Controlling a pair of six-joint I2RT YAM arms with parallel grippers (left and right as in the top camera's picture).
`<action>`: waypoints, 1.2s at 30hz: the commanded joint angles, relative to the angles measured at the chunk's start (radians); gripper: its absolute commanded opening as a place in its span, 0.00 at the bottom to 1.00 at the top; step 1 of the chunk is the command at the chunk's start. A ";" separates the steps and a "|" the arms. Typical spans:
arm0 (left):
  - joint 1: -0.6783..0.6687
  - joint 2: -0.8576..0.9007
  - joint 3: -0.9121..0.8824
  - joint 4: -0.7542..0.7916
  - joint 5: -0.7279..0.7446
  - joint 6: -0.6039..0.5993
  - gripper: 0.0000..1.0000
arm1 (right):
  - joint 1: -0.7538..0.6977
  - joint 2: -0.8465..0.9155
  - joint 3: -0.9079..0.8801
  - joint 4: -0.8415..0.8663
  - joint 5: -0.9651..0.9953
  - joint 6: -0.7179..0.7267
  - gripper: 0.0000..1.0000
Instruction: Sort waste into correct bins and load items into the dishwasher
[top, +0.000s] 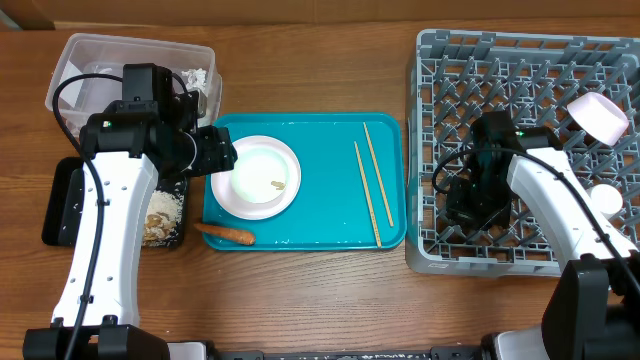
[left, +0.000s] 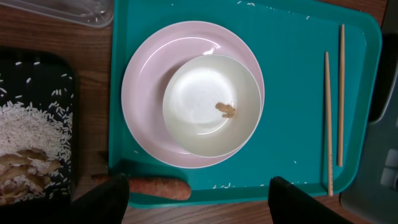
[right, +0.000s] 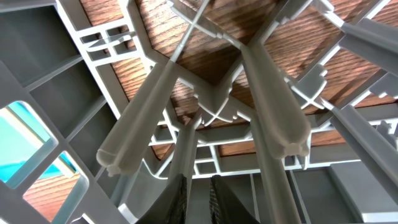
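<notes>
A white bowl (left: 211, 106) sits on a pale pink round plate (left: 143, 93) on the teal tray; a beige food scrap (left: 226, 110) lies in the bowl. An orange carrot piece (left: 158, 186) lies at the tray's front left edge (top: 225, 234). Two chopsticks (left: 328, 118) lie on the tray's right side (top: 370, 180). My left gripper (left: 199, 202) is open and empty, above the tray's left edge beside the plate (top: 215, 150). My right gripper (right: 198, 199) is slightly open and empty, low among the pegs of the grey dish rack (top: 530, 60), at its left front (top: 470, 205).
The black tray (top: 60, 200) at the left holds rice and beige scraps (left: 25, 143). The clear tub (top: 130, 50) stands behind it. A white bowl (top: 598, 115) and a small white cup (top: 607, 200) sit in the rack's right side. The teal tray (top: 320, 225) lies in the middle.
</notes>
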 joint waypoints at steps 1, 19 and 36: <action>-0.008 -0.006 0.010 -0.002 -0.005 -0.006 0.74 | 0.004 0.000 -0.005 -0.002 0.021 0.005 0.16; -0.008 -0.006 0.010 -0.005 -0.005 -0.006 0.74 | 0.003 0.000 -0.005 -0.070 0.145 0.065 0.17; -0.008 -0.006 0.010 -0.004 -0.005 -0.006 0.74 | 0.004 -0.011 0.011 -0.066 0.163 0.079 0.15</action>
